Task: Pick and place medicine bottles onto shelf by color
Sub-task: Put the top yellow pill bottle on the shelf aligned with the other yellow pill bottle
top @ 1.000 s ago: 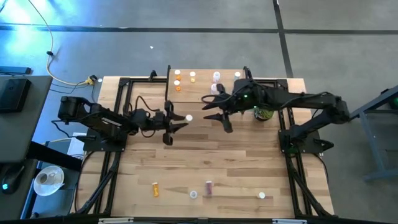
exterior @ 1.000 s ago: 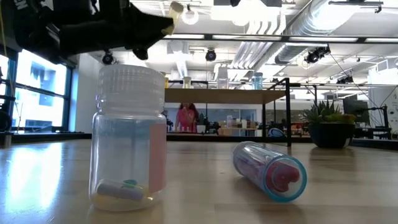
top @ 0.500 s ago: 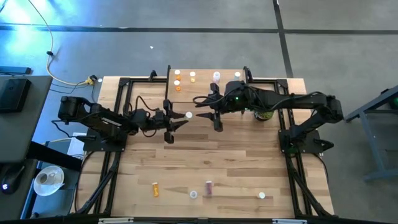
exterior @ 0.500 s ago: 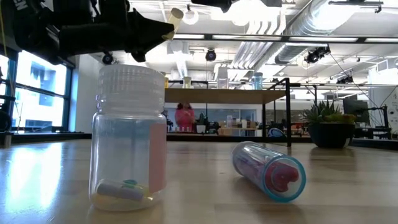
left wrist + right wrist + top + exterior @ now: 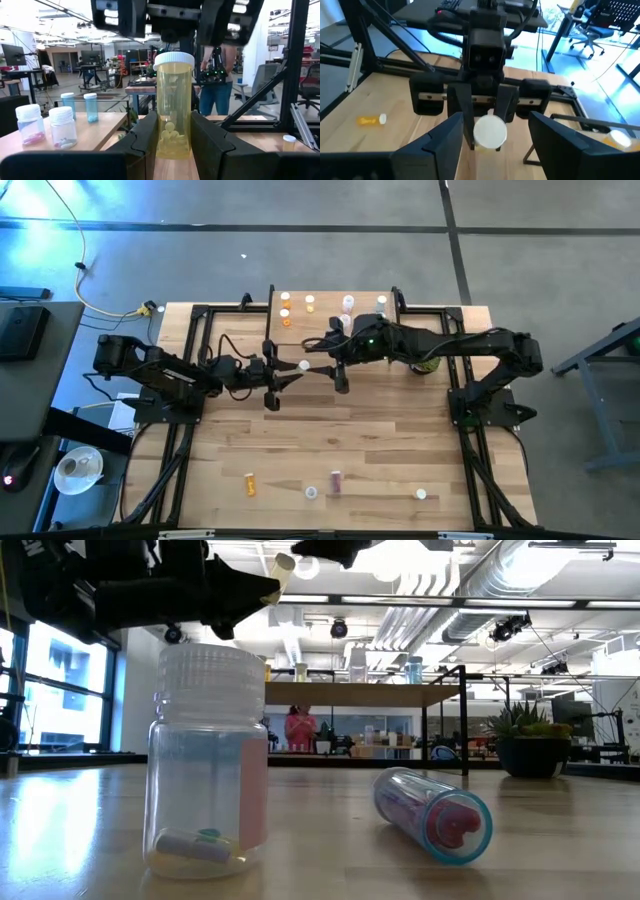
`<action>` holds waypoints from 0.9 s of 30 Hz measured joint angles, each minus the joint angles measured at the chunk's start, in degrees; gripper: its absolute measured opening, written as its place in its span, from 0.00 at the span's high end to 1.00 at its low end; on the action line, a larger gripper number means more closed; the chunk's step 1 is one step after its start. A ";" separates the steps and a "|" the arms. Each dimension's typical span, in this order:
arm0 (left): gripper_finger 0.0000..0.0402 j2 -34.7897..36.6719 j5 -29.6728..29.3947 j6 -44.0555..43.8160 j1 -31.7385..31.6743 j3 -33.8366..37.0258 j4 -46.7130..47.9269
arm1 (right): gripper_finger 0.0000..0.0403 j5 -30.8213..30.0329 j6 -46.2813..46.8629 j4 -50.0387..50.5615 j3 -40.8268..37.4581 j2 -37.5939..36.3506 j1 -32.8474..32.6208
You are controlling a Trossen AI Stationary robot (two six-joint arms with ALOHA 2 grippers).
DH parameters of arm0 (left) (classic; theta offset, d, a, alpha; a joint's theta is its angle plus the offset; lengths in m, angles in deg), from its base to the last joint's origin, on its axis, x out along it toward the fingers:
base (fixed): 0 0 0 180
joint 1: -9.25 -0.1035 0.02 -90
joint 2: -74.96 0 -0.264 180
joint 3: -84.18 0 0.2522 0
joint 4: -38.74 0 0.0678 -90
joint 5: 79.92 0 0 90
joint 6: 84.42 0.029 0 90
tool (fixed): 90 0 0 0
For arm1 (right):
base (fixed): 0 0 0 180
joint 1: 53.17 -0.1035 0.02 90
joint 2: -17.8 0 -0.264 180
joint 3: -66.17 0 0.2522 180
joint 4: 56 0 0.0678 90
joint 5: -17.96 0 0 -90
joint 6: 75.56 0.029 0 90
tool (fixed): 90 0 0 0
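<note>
Handoff in progress: left end effector point(image 5: 283, 373) is clamped on yellow bottle point(image 5: 173, 105) above mid-surface, right end effector point(image 5: 331, 362) is spread wide around its cap, so close right fully before left lets go.

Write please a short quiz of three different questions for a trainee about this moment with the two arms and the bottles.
1. True or false: the left gripper holds a yellow bottle.
2. The right gripper is: A) open, B) shut on a bottle.
3. Near the low camera, how does the pink-filled bottle lie compared with the clear bottle?

Key: 1 true. 2 A. 3 On its side; the clear one stands upright.
</note>
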 joint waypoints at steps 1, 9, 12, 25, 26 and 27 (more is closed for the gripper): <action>0.78 0.00 0.00 0.00 0.00 0.02 -0.01 | 0.46 0.03 0.02 -0.49 0.00 0.55 0.00; 0.78 0.00 0.01 -0.01 0.00 0.00 0.21 | 0.46 -1.68 0.46 -2.28 0.00 3.88 0.00; 0.78 0.00 0.00 0.00 0.00 0.00 0.17 | 0.46 -1.06 1.41 -2.14 0.00 4.02 0.00; 0.78 0.00 -1.73 2.64 0.00 0.00 0.13 | 0.56 -0.52 1.55 -2.20 0.00 3.98 -0.02; 0.78 0.00 -1.73 2.89 0.00 0.00 0.08 | 0.57 -0.52 1.55 -2.20 0.00 3.98 -0.02; 0.78 0.00 -1.73 2.93 0.00 0.00 -0.03 | 0.58 -0.50 1.55 -2.22 0.00 3.98 -0.02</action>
